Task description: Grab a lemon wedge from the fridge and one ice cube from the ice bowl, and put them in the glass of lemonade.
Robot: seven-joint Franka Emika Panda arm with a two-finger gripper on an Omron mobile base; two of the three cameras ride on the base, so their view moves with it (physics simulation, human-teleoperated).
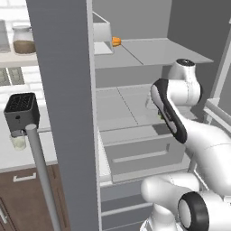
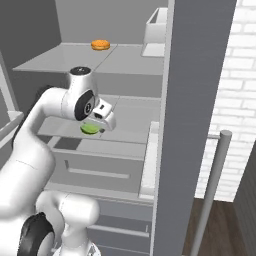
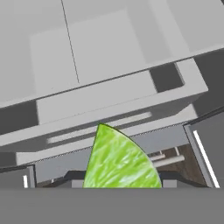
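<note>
Lemon wedge (image 3: 120, 159) sits right at the jaws, clamped between them. Gripper (image 2: 95, 125) holds it inside the open fridge (image 2: 125, 65), just above the middle shelf, below the orange item (image 2: 100, 45).

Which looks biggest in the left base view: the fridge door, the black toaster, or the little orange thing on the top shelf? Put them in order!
1. The open fridge door, by far, though it is nearest the camera.
2. The black toaster.
3. The small orange item, farthest back, so it looks extra tiny.

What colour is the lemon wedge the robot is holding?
Bright yellow-green with pale streaks. The lemon wedge shows best in the hand view.
</note>
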